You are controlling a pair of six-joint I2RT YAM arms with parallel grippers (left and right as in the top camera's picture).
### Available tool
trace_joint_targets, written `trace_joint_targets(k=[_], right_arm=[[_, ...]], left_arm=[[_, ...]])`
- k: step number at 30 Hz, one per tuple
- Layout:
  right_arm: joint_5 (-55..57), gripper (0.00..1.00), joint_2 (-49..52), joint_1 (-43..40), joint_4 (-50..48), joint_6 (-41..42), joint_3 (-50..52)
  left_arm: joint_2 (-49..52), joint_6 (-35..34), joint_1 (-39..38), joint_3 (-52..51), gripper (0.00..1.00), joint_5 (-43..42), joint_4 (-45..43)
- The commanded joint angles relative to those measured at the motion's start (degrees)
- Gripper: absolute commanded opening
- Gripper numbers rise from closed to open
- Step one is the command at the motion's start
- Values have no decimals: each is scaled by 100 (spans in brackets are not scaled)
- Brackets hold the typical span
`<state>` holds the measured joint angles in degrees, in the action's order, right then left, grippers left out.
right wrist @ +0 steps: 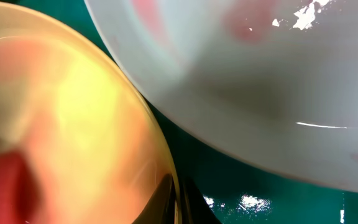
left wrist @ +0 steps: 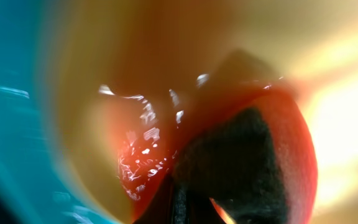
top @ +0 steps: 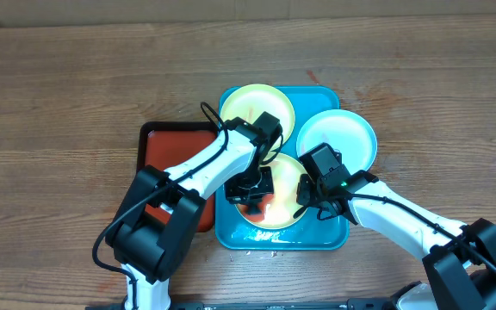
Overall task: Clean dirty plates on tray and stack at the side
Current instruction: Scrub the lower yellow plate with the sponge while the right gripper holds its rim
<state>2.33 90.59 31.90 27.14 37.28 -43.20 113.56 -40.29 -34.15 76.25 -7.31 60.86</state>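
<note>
Left pincer (top: 250, 189) clenched, pressed into front yellow plate (top: 275, 215); right pincer (top: 306, 198) pinches its 3 o'clock rim, probably steadying.

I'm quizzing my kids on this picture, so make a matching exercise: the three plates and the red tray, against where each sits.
1 smeared yellow plate
2 paler yellow plate
3 blue-white plate
4 red tray

A overhanging right rim of blue tray
B far left corner of blue tray
C table, left of blue tray
D near end of blue tray

Pairs: 1-D, 2-B, 3-A, 4-C
</note>
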Motion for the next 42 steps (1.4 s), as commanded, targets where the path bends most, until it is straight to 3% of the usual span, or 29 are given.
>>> trace_joint_targets(k=[1, 4, 7, 15, 18, 26, 36, 42], right_arm=[[407, 4, 83, -52, 125, 24, 70], [407, 4, 83, -52, 122, 24, 70], [407, 4, 83, -52, 118, 24, 70], [409, 4, 83, -52, 125, 22, 70], [409, 4, 83, -52, 125, 22, 70], [411, 4, 83, -52, 149, 20, 70], [407, 4, 83, -52, 151, -20, 70], [409, 4, 83, -52, 151, -20, 70]], left_arm=[[33, 2, 92, 74, 4, 2037, 24], [33, 2, 101, 76, 4, 2221, -168], [33, 210, 76, 76, 4, 1740, -560], [55, 302, -50, 72, 4, -1327, -1987], [55, 264, -227, 72, 5, -1698, -2328], [55, 63, -450, 24, 4, -1521, -1910], [48, -2, -240, 44, 4, 496, -372], [-173, -44, -107, 52, 4, 1438, -125]])
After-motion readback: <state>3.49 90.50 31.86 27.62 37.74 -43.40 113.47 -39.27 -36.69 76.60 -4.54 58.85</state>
